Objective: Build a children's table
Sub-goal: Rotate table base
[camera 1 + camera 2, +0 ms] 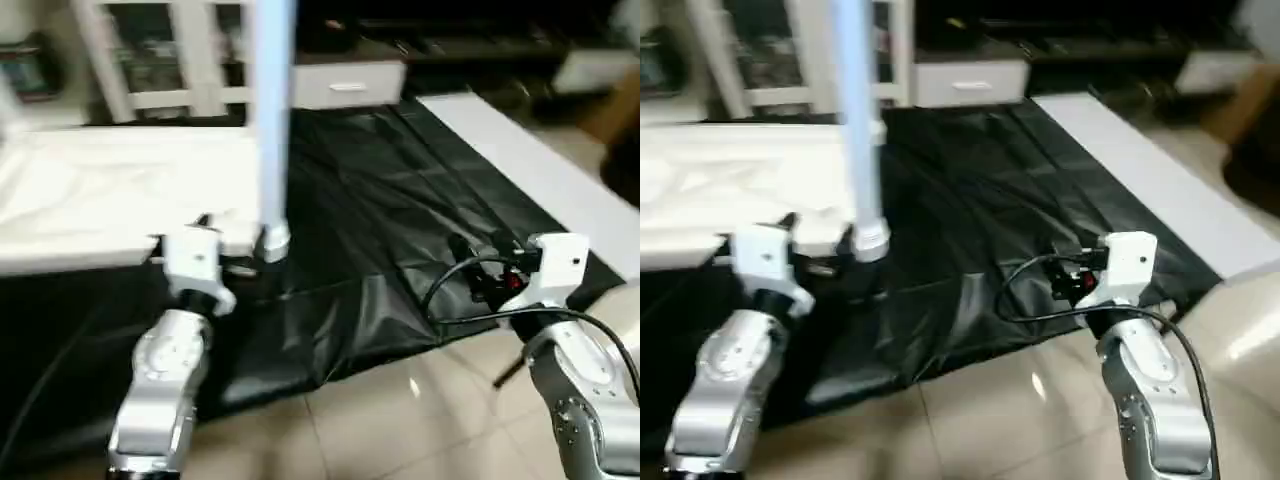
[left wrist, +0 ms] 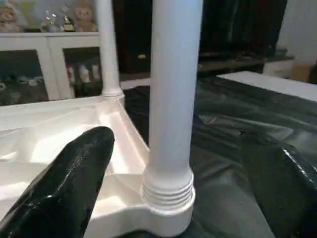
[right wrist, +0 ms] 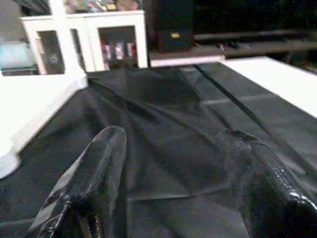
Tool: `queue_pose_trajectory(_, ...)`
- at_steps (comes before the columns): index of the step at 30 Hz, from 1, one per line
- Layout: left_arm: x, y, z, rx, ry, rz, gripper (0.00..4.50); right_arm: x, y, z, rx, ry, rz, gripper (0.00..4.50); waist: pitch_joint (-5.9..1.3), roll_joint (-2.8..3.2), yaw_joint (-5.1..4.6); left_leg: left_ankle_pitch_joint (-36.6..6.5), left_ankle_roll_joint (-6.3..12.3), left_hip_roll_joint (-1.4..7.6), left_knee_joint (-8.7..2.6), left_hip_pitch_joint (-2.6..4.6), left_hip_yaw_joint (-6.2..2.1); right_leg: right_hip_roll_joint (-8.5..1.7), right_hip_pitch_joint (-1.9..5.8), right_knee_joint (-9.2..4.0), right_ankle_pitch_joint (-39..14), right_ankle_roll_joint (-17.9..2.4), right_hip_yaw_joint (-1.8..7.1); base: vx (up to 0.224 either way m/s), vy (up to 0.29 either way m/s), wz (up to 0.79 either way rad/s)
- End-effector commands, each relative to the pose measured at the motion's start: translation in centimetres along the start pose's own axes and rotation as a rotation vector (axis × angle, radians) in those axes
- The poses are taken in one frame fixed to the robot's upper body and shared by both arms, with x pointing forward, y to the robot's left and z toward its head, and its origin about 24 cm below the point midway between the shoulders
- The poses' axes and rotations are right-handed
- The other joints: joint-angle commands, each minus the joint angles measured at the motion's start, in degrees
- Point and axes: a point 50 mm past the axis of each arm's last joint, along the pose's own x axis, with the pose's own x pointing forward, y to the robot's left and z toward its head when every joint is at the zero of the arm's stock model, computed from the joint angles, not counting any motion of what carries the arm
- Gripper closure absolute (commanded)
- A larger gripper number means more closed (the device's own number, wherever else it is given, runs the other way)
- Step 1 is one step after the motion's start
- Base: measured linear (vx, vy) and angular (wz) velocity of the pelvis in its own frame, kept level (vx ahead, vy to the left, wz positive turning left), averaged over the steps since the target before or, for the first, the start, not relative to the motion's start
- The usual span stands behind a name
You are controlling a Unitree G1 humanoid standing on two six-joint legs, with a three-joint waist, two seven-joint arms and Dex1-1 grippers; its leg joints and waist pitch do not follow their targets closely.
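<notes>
Two legs stand upright in corner sockets of the upturned tabletop (image 2: 59, 134) on the black sheet (image 1: 400, 230). Near leg (image 2: 173, 99) sits in its socket (image 2: 166, 213), threads still exposed, so I judge it not fully screwed. My left gripper (image 2: 173, 163) is wide open, fingers either side of it, not gripping. Right gripper (image 3: 173, 173) is open, empty, over the sheet. Best: close low, square to the tube, twist without tilting. Far leg (image 2: 106, 44) looks seated.
</notes>
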Motion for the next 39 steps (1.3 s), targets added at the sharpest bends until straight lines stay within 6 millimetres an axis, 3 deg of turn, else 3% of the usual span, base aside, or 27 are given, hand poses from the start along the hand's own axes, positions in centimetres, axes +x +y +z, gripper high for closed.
queue_pose_trajectory(1,-0.4,1.0,-0.1,0.026,0.014,0.047,0.03,0.4,0.8,0.1,-0.001,0.008,0.061,1.32,-4.04,-0.04,0.68,-6.1,9.65,-1.26,-4.38,-0.77,0.84,-0.34,4.21,-3.21,-18.4,-15.4,1.84,0.161,0.004,0.09)
queue_pose_trajectory(2,-0.4,1.2,-0.1,0.029,0.018,0.055,0.03,0.4,0.9,0.1,-0.002,0.012,0.075,1.32,-4.27,0.18,0.62,-4.3,11.14,-1.27,-4.37,-0.01,0.65,-0.03,3.96,-2.58,-14.5,-16.6,1.59,0.174,0.011,0.10)
queue_pose_trajectory(3,-0.5,1.5,0.1,0.033,0.014,0.074,0.03,0.4,1.2,0.0,-0.025,0.029,0.109,1.32,-4.47,-2.28,2.15,2.7,20.32,-4.57,-1.90,-6.19,-0.67,-0.30,8.65,-3.54,-7.9,-14.8,0.40,0.190,0.036,0.34)
queue_pose_trajectory(5,-0.4,1.9,0.5,0.043,0.014,0.101,0.03,0.5,1.6,-0.2,-0.038,0.048,0.144,1.32,-4.92,-0.16,2.65,12.4,28.66,-5.56,0.19,-6.20,-1.76,-1.56,9.35,-3.55,-6.6,-13.0,-0.56,0.196,0.048,0.54)
queue_pose_trajectory(6,-0.4,2.2,0.7,0.040,0.007,0.115,0.03,0.7,1.7,-0.2,-0.031,0.047,0.141,1.32,-4.84,1.55,0.68,22.5,33.38,-4.54,-0.48,1.69,-6.77,3.21,3.99,-0.32,-7.1,-9.0,-3.58,0.296,-0.014,0.76)
queue_pose_trajectory(7,-0.4,2.2,0.7,0.040,0.007,0.115,0.03,0.7,1.7,-0.2,-0.031,0.047,0.141,1.32,-4.68,1.89,-2.03,25.7,41.64,-0.80,-0.89,10.74,-15.45,4.27,-5.44,6.47,-18.1,-1.1,-3.31,0.296,-0.014,0.76)
queue_pose_trajectory(8,-0.3,2.2,0.8,0.038,0.005,0.123,0.03,0.9,1.7,-0.3,-0.024,0.044,0.139,1.32,-5.03,1.21,-2.51,31.3,42.68,1.34,-1.48,11.61,-18.50,2.91,-6.85,8.38,-19.4,1.9,-1.78,0.353,-0.164,0.40)
queue_pose_trajectory(9,-0.3,2.3,0.8,0.037,0.005,0.125,0.03,0.9,1.7,-0.3,-0.022,0.043,0.139,1.32,-4.35,0.27,-2.14,35.6,37.88,1.01,-2.33,10.10,-20.93,0.32,-9.15,9.85,-15.0,2.7,1.94,0.178,-0.247,0.18)
queue_pose_trajectory(10,-0.2,2.3,1.0,0.034,-0.002,0.126,0.03,1.2,1.7,-0.2,-0.016,0.033,0.136,1.32,-3.99,-1.67,-0.86,26.2,21.61,-6.23,-1.68,6.12,-18.69,-1.28,-6.00,4.78,-4.8,-0.8,6.58,0.178,-0.247,0.18)
queue_pose_trajectory(11,0.1,2.2,0.9,0.036,-0.001,0.113,0.03,1.8,1.5,-0.2,0.011,0.017,0.116,1.32,-3.63,-3.79,0.29,17.6,13.67,-11.33,-0.53,2.13,-15.68,-1.71,-0.08,1.34,-3.0,1.6,9.31,0.033,-0.194,0.49)
queue_pose_trajectory(12,0.4,2.0,0.9,0.040,0.002,0.091,0.03,2.3,1.3,-0.2,0.023,0.009,0.092,1.32,-3.86,-5.51,4.57,-2.9,11.44,-11.05,10.34,-7.71,-5.52,-5.62,12.87,0.46,15.8,-6.3,16.85,0.138,-0.046,0.49)
queue_pose_trajectory(13,0.6,1.9,0.8,0.046,0.004,0.085,0.03,2.3,1.3,-0.1,0.015,0.004,0.095,1.32,-4.23,-5.67,5.05,-0.6,10.50,-9.71,10.90,-9.14,-5.16,-5.23,13.04,1.92,25.9,-6.5,15.76,0.138,-0.046,0.49)
queue_pose_trajectory(14,0.7,1.9,0.8,0.050,0.006,0.082,0.03,2.4,1.4,-0.1,0.007,0.001,0.101,1.32,-2.38,-5.40,5.80,1.0,7.20,-9.05,10.41,-8.19,-4.49,-4.59,10.27,0.59,34.4,-6.1,13.10,0.226,0.030,0.17)
queue_pose_trajectory(17,1.0,1.8,0.8,0.033,0.015,0.065,0.03,2.3,1.4,0.1,0.000,0.001,0.115,1.32,-2.51,-1.72,7.36,13.2,7.07,-5.13,4.43,-8.42,-4.79,-3.51,9.20,-4.16,9.1,-7.3,7.76,0.175,-0.003,0.03)
queue_pose_trajectory(18,1.0,1.9,0.5,0.010,0.043,0.061,0.03,2.2,1.5,0.1,-0.010,0.009,0.134,1.32,-3.02,1.46,7.43,16.9,10.48,-1.58,-0.45,-6.27,-5.99,-0.30,8.38,-2.67,2.4,-3.2,4.05,0.167,0.052,0.04)
queue_pose_trajectory(19,1.0,2.0,0.3,0.000,0.062,0.058,0.03,2.1,1.5,0.1,-0.015,0.013,0.144,1.32,-3.08,2.92,6.31,15.5,12.54,0.40,-1.43,-3.34,-7.70,1.92,6.17,0.01,-0.9,-2.2,1.30,0.167,0.052,0.04)
queue_pose_trajectory(20,0.9,2.1,0.2,0.004,0.067,0.060,0.03,2.0,1.6,0.1,-0.018,0.017,0.165,1.32,-4.64,3.98,4.66,17.7,24.22,5.19,-1.91,0.90,-14.18,4.08,-0.98,10.96,-10.1,-1.4,1.06,0.170,0.062,-0.08)
queue_pose_trajectory(21,0.8,2.2,0.1,0.008,0.063,0.064,0.03,1.9,1.7,0.1,-0.022,0.018,0.185,1.32,-5.51,2.87,5.76,43.9,30.18,5.67,1.30,1.25,-14.62,1.73,-3.44,11.46,-5.7,2.5,3.70,0.152,0.049,-0.10)
queue_pose_trajectory(22,0.8,2.3,0.1,0.008,0.057,0.056,0.03,1.8,1.7,0.1,-0.024,0.019,0.197,1.32,-5.23,1.83,6.77,67.9,25.23,3.32,1.92,-1.48,-11.59,1.16,-3.36,10.21,5.6,7.0,4.68,0.152,0.049,-0.10)
queue_pose_trajectory(23,0.7,2.4,0.2,0.008,0.044,0.035,0.03,1.5,1.7,0.2,-0.026,0.019,0.225,1.32,-5.55,1.07,6.93,74.3,21.28,1.50,2.05,-2.30,-10.30,1.48,-2.67,8.32,11.0,7.4,4.95,-0.058,0.113,-0.08)
queue_pose_trajectory(24,0.8,2.6,0.2,-0.019,0.038,-0.007,0.03,1.2,1.8,0.2,-0.031,0.021,0.258,1.32,-5.15,-0.70,7.68,61.1,13.15,-2.38,1.14,-3.84,-6.91,-0.23,-3.46,2.34,18.4,3.1,6.53,-0.163,0.107,0.04)
queue_pose_trajectory(25,0.8,2.6,0.1,-0.022,0.037,-0.012,0.03,1.1,1.8,0.1,-0.032,0.022,0.262,1.32,-5.15,-0.70,7.68,61.1,13.15,-2.38,1.14,-3.84,-6.91,-0.23,-3.46,2.34,18.4,3.1,6.53,-0.163,0.107,0.04)
queue_pose_trajectory(26,0.8,2.7,0.1,-0.027,0.036,-0.021,0.03,1.0,1.8,0.1,-0.033,0.024,0.268,1.32,-4.05,-1.64,7.50,17.1,10.39,-3.51,0.83,-7.14,-4.95,-5.75,-0.84,-0.04,9.5,-2.9,7.97,-0.083,0.031,0.07)
queue_pose_trajectory(27,0.9,2.9,0.0,-0.029,0.038,-0.031,0.03,0.9,1.8,0.0,-0.036,0.028,0.274,1.32,-4.11,-1.39,7.96,7.7,8.91,-2.35,0.08,-7.00,-5.10,-6.84,-0.07,-0.33,4.8,-4.6,8.08,-0.054,0.002,-0.01)
queue_pose_trajectory(30,1.0,3.3,-0.2,-0.016,0.066,-0.092,0.03,0.5,2.1,-0.2,-0.031,0.039,0.294,1.32,-2.46,-0.20,6.45,-20.1,2.56,0.09,-3.53,-5.50,-4.78,-3.74,-1.86,-1.06,-16.2,-9.7,6.15,-0.070,0.000,0.00)
queue_pose_trajectory(32,1.2,3.3,-0.3,-0.037,0.100,-0.211,0.03,0.2,2.6,-0.1,-0.017,0.036,0.340,1.32,-2.26,0.55,5.75,-32.9,-2.68,0.17,-4.25,-4.90,-5.17,-3.48,-2.74,-1.61,-25.2,-7.1,5.88,-0.083,0.010,-0.02)
queue_pose_trajectory(39,0.8,2.3,-1.0,0.113,0.333,-0.791,0.03,-0.8,2.5,0.4,0.015,0.050,0.536,1.32,-1.61,1.79,4.81,-43.2,-5.41,0.12,-6.29,-5.29,-5.46,-3.26,-2.14,-1.89,-25.7,-5.0,4.36,-0.068,0.025,-0.04)
